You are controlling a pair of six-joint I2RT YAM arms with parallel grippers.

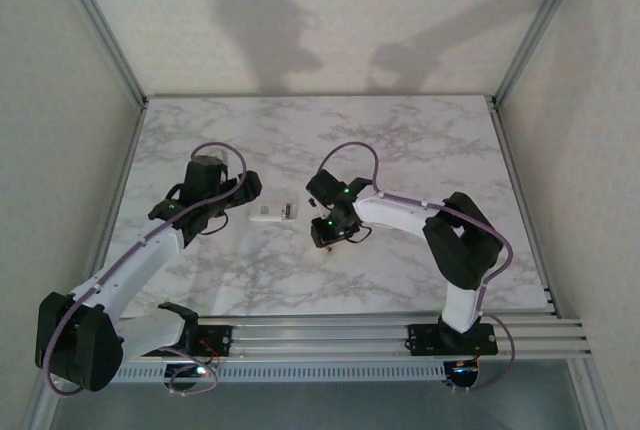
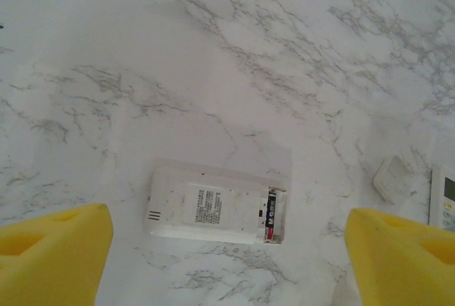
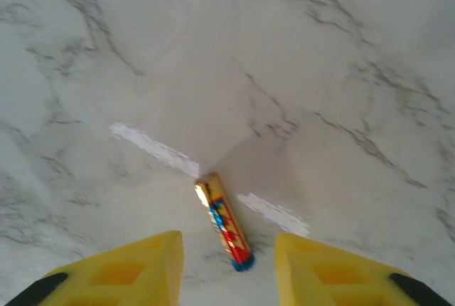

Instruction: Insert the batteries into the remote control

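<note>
The white remote control (image 2: 213, 210) lies face down on the marble table, its battery bay open at the right end. One dark battery (image 2: 270, 215) sits in that bay. My left gripper (image 2: 227, 267) hovers above it, open wide, with a yellow finger far out on each side. In the top view the remote control (image 1: 270, 213) lies just right of the left gripper (image 1: 243, 190). A coppery battery (image 3: 225, 222) with red and blue print lies loose on the table. My right gripper (image 3: 227, 270) is open around its near end, and neither pad touches it.
A small white cover piece (image 2: 392, 178) lies on the table right of the remote. A second white device (image 2: 445, 198) shows at the right edge of the left wrist view. The right gripper (image 1: 330, 235) hangs low near the table's middle. Walls enclose the table (image 1: 420, 140).
</note>
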